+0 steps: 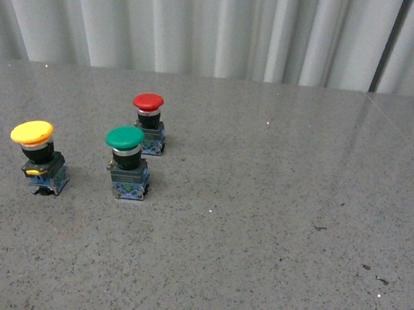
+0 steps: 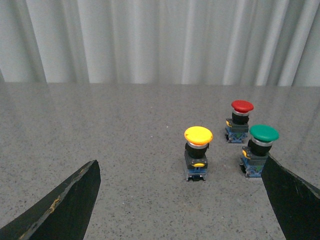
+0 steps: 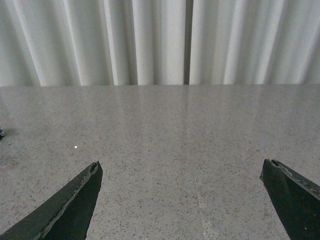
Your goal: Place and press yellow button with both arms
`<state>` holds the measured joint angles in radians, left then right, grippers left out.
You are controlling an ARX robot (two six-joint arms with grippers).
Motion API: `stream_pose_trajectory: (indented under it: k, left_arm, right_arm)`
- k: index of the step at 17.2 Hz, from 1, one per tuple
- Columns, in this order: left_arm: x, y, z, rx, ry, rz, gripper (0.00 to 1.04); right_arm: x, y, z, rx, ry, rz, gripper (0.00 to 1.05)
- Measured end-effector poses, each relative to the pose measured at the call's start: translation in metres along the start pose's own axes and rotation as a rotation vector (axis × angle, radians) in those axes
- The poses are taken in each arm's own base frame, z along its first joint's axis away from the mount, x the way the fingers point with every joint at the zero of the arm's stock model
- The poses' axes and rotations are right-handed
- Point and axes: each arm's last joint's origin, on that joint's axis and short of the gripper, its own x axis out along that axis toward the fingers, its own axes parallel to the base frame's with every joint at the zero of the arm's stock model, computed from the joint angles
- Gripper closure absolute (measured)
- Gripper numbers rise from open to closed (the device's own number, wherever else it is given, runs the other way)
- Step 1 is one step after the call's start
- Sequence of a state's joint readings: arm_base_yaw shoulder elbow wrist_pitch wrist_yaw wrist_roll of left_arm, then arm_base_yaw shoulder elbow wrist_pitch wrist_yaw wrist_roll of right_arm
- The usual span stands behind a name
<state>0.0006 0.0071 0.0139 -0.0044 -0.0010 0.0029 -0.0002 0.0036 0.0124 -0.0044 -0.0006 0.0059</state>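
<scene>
The yellow button (image 1: 38, 156) stands upright at the left of the grey table, with a yellow cap, black body and blue-grey base. In the left wrist view the yellow button (image 2: 197, 153) stands ahead of my left gripper (image 2: 181, 167), which is open and empty, well short of it. My right gripper (image 3: 181, 167) is open and empty over bare table, with no button between its fingers. Neither arm shows in the front view.
A green-capped button (image 1: 126, 162) stands right of the yellow one, and a red-capped button (image 1: 149, 124) behind it. Both also show in the left wrist view, green (image 2: 260, 150) near the finger and red (image 2: 239, 121) further off. White curtain (image 1: 218, 25) backs the table.
</scene>
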Motion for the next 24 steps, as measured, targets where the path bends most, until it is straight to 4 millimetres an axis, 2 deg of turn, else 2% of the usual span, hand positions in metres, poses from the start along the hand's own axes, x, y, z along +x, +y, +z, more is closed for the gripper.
stream_pose_trajectory:
  k: [15, 17, 18, 19, 20, 21, 23, 24]
  left_arm:
    - [0.0, 0.0, 0.0, 0.0, 0.0, 0.0, 0.07]
    - [0.002, 0.001, -0.003, 0.015, 0.144, 0.076, 0.07]
    - [0.006, 0.004, 0.003, 0.014, 0.14, 0.089, 0.07]
    - [0.013, 0.006, 0.017, 0.014, 0.094, 0.089, 0.07]
    - [0.027, 0.007, 0.044, 0.025, 0.017, 0.056, 0.07]
    - [0.043, 0.007, 0.062, 0.036, -0.017, 0.029, 0.07]
    - [0.086, 0.005, 0.087, 0.042, -0.007, -0.037, 0.07]
    - [0.114, 0.002, 0.093, 0.04, 0.049, -0.052, 0.07]
  right_arm:
    - [0.0, 0.0, 0.0, 0.0, 0.0, 0.0, 0.07]
    - [0.0, 0.0, 0.0, 0.0, 0.0, -0.001, 0.07]
    - [0.0, 0.0, 0.0, 0.0, -0.001, 0.0, 0.07]
    - [0.0, 0.0, 0.0, 0.0, 0.0, 0.0, 0.07]
    - [0.0, 0.0, 0.0, 0.0, 0.0, 0.0, 0.07]
    - [0.0, 0.0, 0.0, 0.0, 0.0, 0.0, 0.07]
    - [0.0, 0.0, 0.0, 0.0, 0.0, 0.0, 0.07]
    - [0.0, 0.0, 0.0, 0.0, 0.0, 0.0, 0.07]
